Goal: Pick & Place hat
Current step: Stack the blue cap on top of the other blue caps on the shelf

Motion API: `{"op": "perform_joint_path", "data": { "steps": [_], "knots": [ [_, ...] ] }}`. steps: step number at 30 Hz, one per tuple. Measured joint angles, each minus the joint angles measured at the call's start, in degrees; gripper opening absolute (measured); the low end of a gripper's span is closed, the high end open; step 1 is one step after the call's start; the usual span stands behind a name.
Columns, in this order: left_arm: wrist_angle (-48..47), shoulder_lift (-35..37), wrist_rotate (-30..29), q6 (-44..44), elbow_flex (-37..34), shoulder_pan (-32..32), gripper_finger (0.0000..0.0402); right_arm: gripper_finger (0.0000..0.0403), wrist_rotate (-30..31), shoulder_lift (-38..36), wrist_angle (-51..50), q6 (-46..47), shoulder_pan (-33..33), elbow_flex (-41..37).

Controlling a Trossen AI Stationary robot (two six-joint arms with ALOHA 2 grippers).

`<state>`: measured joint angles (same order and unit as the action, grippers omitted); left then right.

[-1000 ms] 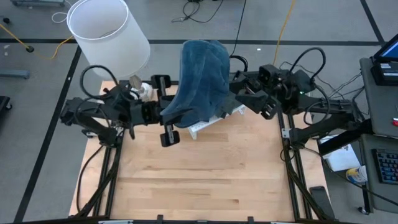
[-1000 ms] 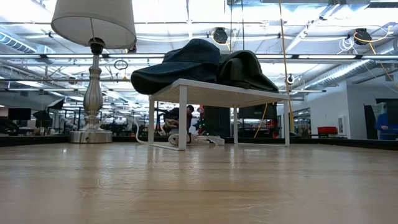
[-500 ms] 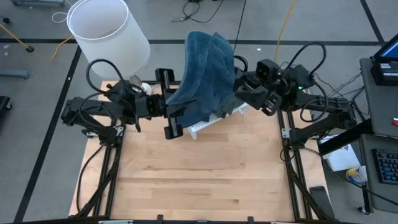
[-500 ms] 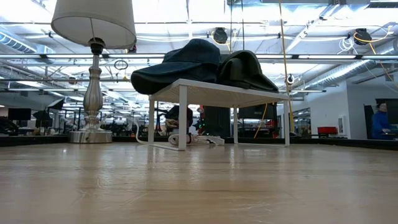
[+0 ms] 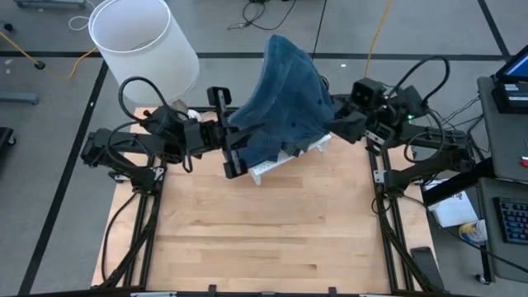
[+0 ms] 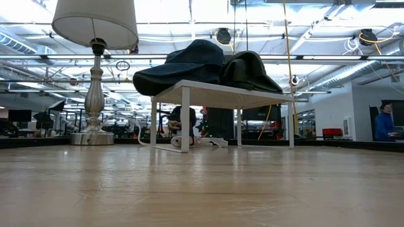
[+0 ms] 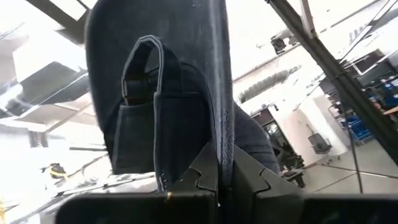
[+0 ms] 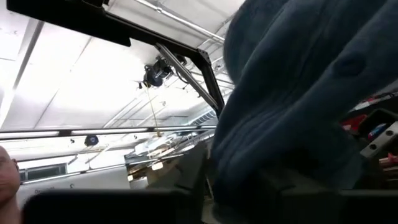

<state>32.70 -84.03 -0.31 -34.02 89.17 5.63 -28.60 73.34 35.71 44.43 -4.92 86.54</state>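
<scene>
One dark-blue hat (image 5: 285, 103), soft, draped (adjuster strap visible).

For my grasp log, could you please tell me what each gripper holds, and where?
The left gripper pinches the blue denim hat by its back edge, beside the adjuster strap. What the right gripper holds, if anything, cannot be told.

My wooden table (image 5: 247, 239): white rack (image 6: 221, 94) at twelve o'clock, lamp (image 6: 95, 69) at eleven.
</scene>
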Motion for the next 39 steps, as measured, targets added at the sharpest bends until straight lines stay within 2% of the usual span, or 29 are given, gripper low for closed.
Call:
{"op": "perform_joint_path", "data": {
  "steps": [4, 8, 12, 16, 23, 27, 33, 36, 39],
  "knots": [
    [0.05, 0.0, -2.44, 1.21, 0.0, -0.04, 0.0032, 0.0011, 0.0, -0.6, -0.07, -0.26, 0.26, -0.02],
    [0.03, 0.0, -3.38, 3.05, 0.0, -0.04, 0.0059, 0.0008, -0.02, -1.63, -0.66, -0.11, 0.04, -0.02],
    [-2.09, 0.04, -6.29, 10.11, 0.0, -0.02, 0.0078, 0.0004, -0.15, -3.83, -3.87, 0.72, -1.74, 0.0],
    [-10.94, 0.76, -8.29, 16.91, 0.01, 0.29, 0.0085, 0.0003, -0.44, -5.81, -14.73, 1.32, -4.74, 2.63],
    [-25.19, 0.83, -7.2, 28.75, 0.04, 2.55, 0.0087, 0.0002, -6.69, -4.07, -38.96, -9.58, -8.36, 13.12],
    [-32.98, 0.83, -7.14, 34.82, 0.04, 4.48, 0.0087, 0.0001, -12.22, -1.78, -47.31, -16.61, -9.9, 18.07],
    [-40.64, 0.83, -7.07, 41.6, 0.02, 7.91, 0.0088, 0.0001, -18.06, 2.06, -55.33, -22.76, -11.84, 23.93],
    [-43.72, 0.83, -6.63, 45.97, 0.02, 9.75, 0.0088, 0.0001, -21.82, 4.06, -56.1, -22.49, -12.38, 25.5],
    [-46.98, 0.83, -3.18, 51.92, 0.02, 11.3, 0.0088, 0.0001, -25.96, 6.12, -56.16, -20.53, -12.42, 26.88]
  ]
}}
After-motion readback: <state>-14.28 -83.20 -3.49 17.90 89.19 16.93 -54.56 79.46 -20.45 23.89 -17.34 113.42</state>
